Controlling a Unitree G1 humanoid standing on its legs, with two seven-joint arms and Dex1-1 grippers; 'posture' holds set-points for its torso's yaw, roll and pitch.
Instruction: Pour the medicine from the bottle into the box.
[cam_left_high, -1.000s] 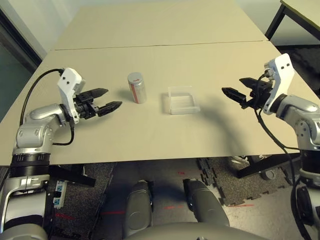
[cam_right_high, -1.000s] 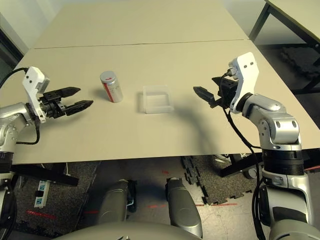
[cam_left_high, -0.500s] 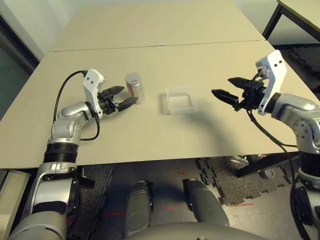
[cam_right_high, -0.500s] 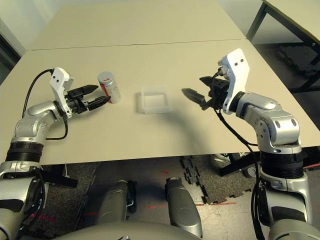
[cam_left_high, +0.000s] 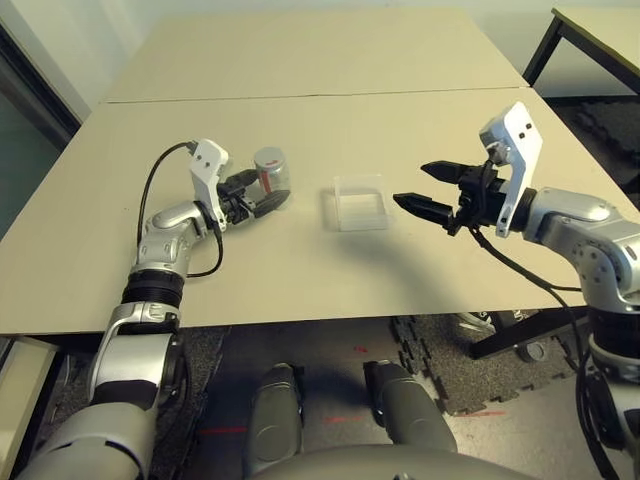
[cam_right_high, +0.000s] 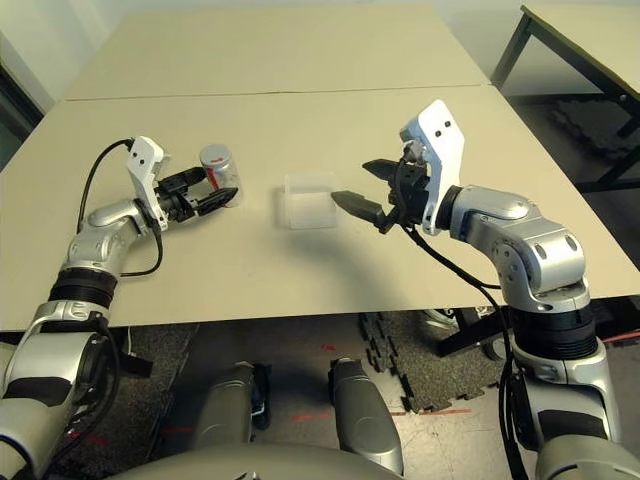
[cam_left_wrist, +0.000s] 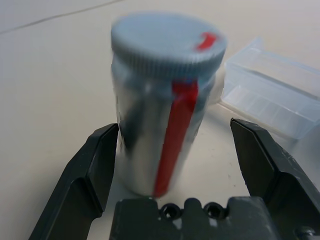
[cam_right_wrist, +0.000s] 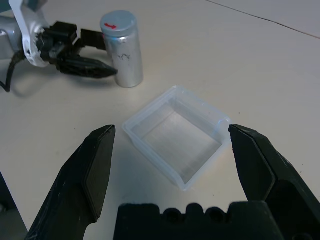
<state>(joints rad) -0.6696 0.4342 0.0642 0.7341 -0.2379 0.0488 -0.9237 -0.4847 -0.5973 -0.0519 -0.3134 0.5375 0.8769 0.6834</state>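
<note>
We see small silvery-grey cylindrical bottle with red-and-white label (cam_left_high: 271, 176) upright on beige desk (cam_left_high: 300, 270), left of centre in head view, cap on. Left tool (cam_left_high: 252, 198) released, black fingers either side of bottle. Clear shallow square plastic box (cam_left_high: 359, 201) at centre. Right tool (cam_left_high: 432, 190) released, hovering just right of box.

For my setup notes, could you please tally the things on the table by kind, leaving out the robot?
Bottle, silvery-grey with a red stripe and a grey cap: 1
Clear plastic box: 1
Total: 2
</note>
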